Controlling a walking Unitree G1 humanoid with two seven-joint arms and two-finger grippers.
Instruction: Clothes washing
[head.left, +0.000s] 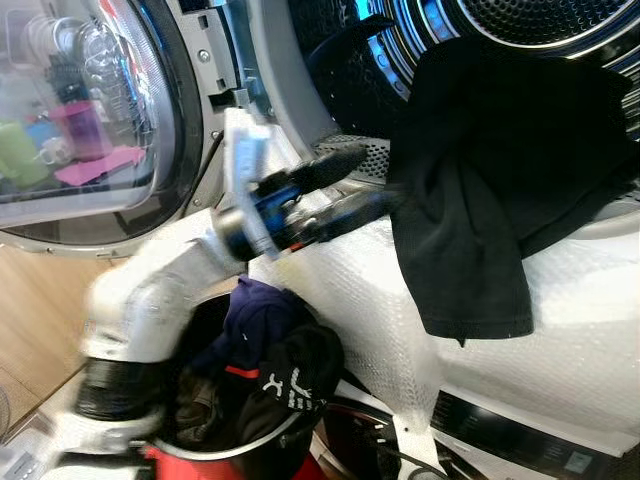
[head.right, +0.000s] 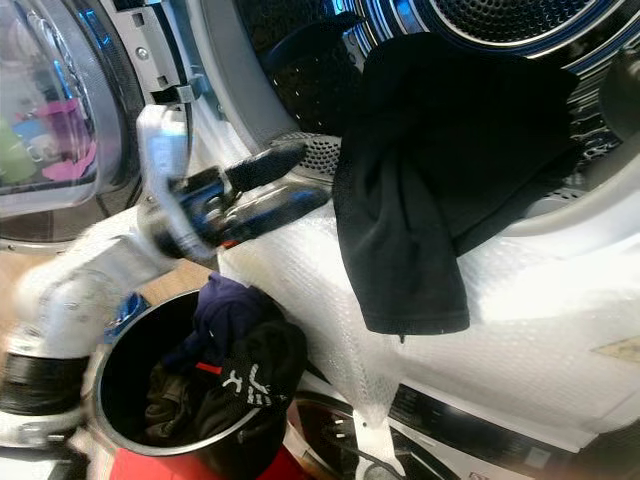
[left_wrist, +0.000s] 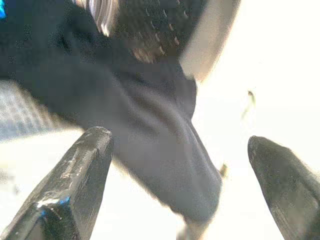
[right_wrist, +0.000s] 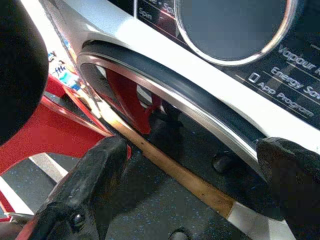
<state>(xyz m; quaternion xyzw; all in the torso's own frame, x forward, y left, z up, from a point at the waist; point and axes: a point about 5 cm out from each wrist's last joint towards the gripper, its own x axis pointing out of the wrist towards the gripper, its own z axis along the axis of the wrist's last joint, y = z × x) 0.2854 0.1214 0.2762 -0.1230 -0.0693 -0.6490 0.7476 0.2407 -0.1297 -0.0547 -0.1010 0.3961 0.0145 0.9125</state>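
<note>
A black garment (head.left: 480, 190) hangs out of the washing machine's drum (head.left: 560, 20) and drapes down over the bubble-wrapped front (head.left: 560, 330). My left gripper (head.left: 365, 185) is open, its tips just left of the garment's hanging edge, at the drum's lower rim. In the left wrist view the black garment (left_wrist: 150, 135) lies between and beyond the spread fingers (left_wrist: 75, 185), not gripped. A round black laundry bin (head.right: 120, 370) below holds dark clothes (head.left: 270, 350). My right gripper (right_wrist: 192, 145) is open and empty, low down by another machine's control panel (right_wrist: 280, 75).
The machine's glass door (head.left: 80, 120) stands swung open at the left. A red frame (right_wrist: 55, 130) sits under the bin, with dark floor (right_wrist: 150, 210) beside it. A wooden surface shows at the left.
</note>
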